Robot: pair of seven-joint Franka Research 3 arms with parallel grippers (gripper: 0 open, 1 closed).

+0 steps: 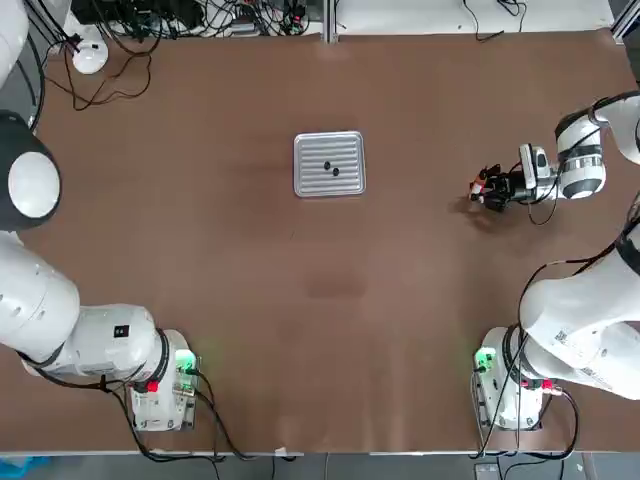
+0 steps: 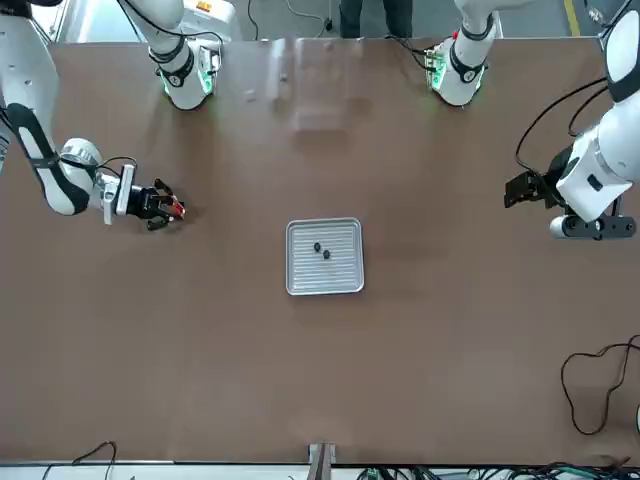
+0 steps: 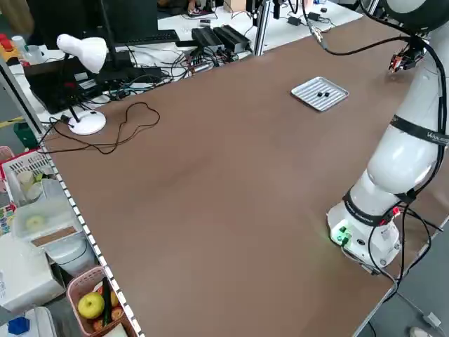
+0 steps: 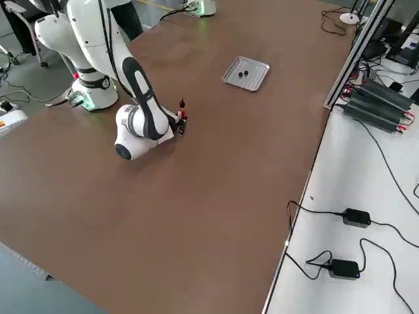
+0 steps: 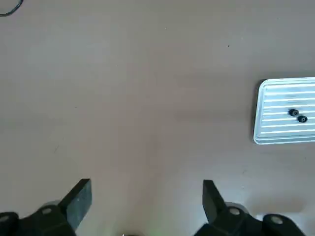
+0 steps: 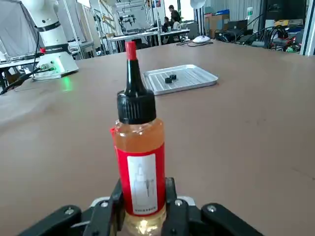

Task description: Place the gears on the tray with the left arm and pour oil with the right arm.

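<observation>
The silvery ribbed tray (image 1: 346, 146) lies mid-table, a little toward the far side. Two small dark gears (image 1: 326, 167) (image 1: 336, 171) rest on it close together, and the right wrist view shows them too (image 6: 170, 78). Off to the tray's right, my right gripper (image 1: 494, 192) reaches in sideways, low over the table. It is shut on the oil bottle (image 6: 139, 162), which stands upright with amber liquid, a red label, a black cap and a red tip. Whether the bottle's base touches the table is hidden. My left gripper (image 5: 146, 191) hangs open and empty, high over bare table left of the tray (image 5: 275, 132).
A white desk lamp (image 1: 90, 56) and loose cables lie at the table's far left corner. The two arm bases (image 1: 162, 386) (image 1: 508, 384) stand at the near edge. The raised left arm (image 2: 592, 178) overhangs the table's left side.
</observation>
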